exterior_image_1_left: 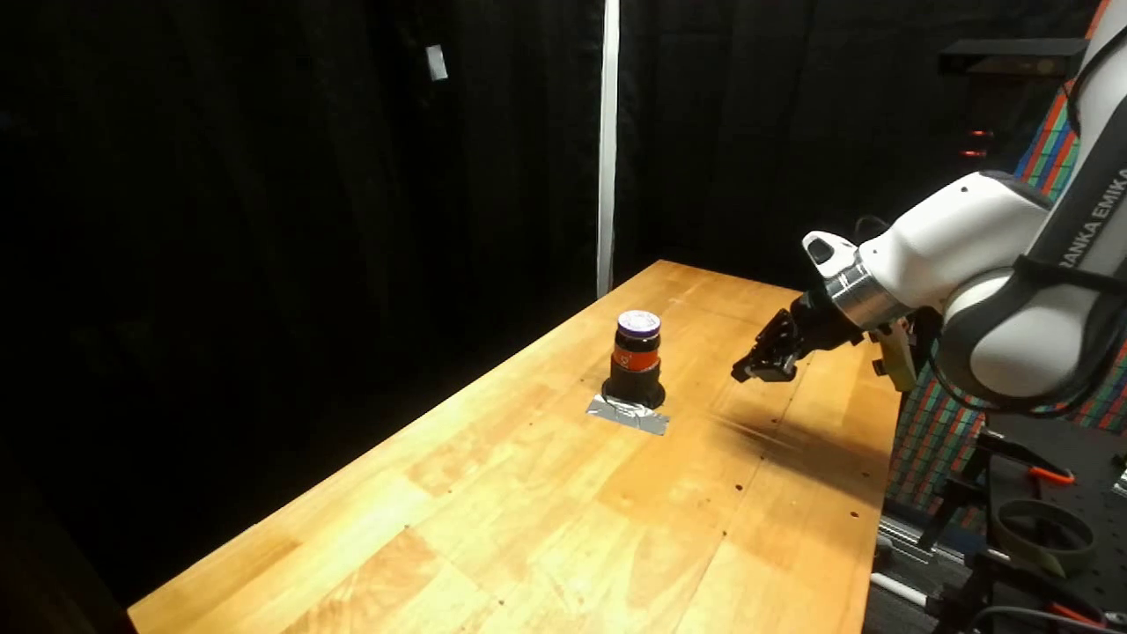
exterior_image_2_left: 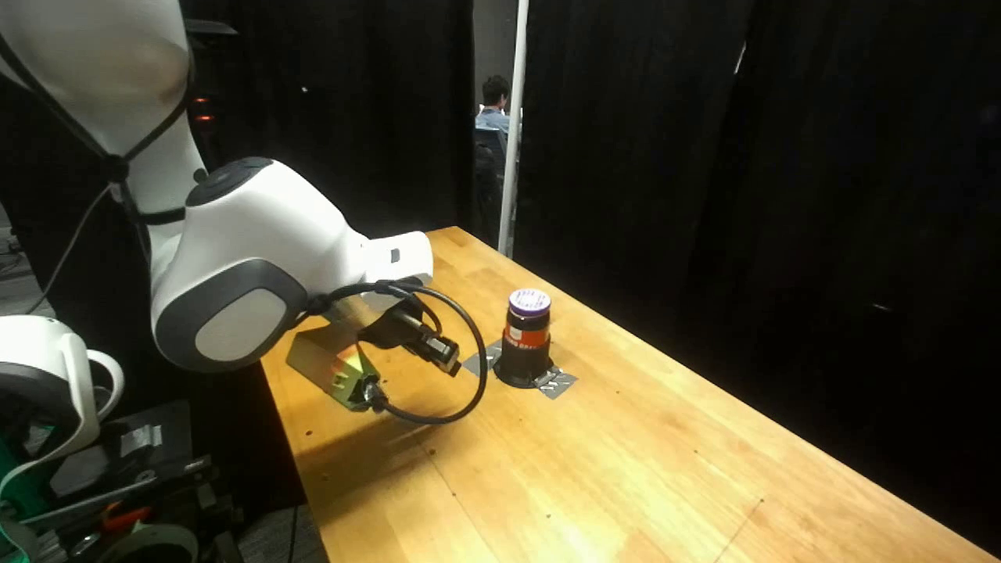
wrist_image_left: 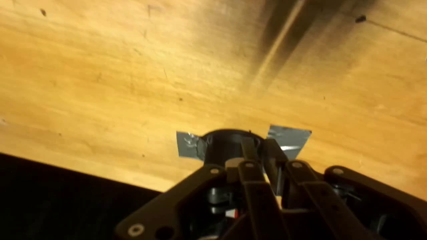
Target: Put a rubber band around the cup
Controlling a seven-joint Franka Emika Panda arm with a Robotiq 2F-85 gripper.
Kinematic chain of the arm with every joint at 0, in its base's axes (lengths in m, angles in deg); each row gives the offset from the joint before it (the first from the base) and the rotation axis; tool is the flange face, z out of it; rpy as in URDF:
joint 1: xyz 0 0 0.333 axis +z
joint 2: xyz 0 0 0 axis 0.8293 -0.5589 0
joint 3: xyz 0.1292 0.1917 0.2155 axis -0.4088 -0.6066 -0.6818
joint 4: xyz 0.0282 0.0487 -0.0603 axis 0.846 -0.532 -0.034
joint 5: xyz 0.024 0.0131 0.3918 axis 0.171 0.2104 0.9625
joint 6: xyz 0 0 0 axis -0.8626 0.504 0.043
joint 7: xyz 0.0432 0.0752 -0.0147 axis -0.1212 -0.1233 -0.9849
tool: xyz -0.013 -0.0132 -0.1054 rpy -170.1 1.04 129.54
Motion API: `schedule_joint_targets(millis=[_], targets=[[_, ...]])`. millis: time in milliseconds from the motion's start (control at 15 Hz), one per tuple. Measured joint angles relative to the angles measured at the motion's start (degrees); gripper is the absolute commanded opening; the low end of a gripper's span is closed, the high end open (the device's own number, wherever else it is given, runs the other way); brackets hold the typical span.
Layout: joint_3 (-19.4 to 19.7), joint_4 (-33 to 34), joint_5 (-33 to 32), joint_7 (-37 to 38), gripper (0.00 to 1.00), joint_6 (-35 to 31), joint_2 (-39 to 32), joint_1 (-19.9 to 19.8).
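The cup [exterior_image_1_left: 636, 359] is an upright jar-like cylinder with a white-topped purple lid, dark body, orange-red label and black base; it also shows in an exterior view [exterior_image_2_left: 525, 338]. In the wrist view, its black base [wrist_image_left: 222, 148] shows past the fingers, with a bit of label lower down; the rest is hidden. My gripper [exterior_image_1_left: 753, 374] is beside the cup, above the table and apart from it, as also seen in an exterior view [exterior_image_2_left: 452, 364]. In the wrist view, my gripper [wrist_image_left: 260, 143] has its fingertips a narrow gap apart, nothing seen between them. No rubber band can be made out.
Grey tape [exterior_image_1_left: 647, 421] holds the cup's base on the wooden table [exterior_image_2_left: 610, 477]; tape [wrist_image_left: 288, 140] also shows in the wrist view. A black cable loop [exterior_image_2_left: 477, 391] and a green-yellow box [exterior_image_2_left: 332, 369] hang at my wrist. Black curtains [exterior_image_1_left: 352, 220] stand behind the table edge.
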Motion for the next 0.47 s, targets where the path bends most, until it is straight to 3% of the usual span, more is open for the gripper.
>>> schedule_joint_targets(millis=[133, 267, 333, 400, 467], targets=[[1.24, 0.1, 5.13, -4.14, 0.18, 9.3, 3.08, 1.56], [5.54, 0.18, 10.83, -9.75, 0.17, 18.44, 7.35, 6.15], [9.1, 0.54, 12.5, -12.25, 0.44, 22.7, 9.37, 9.14], [12.77, 1.06, 12.41, -13.31, 0.44, 26.4, 10.92, 11.67], [15.77, 1.72, 10.51, -13.07, 0.51, 29.49, 11.87, 13.25]])
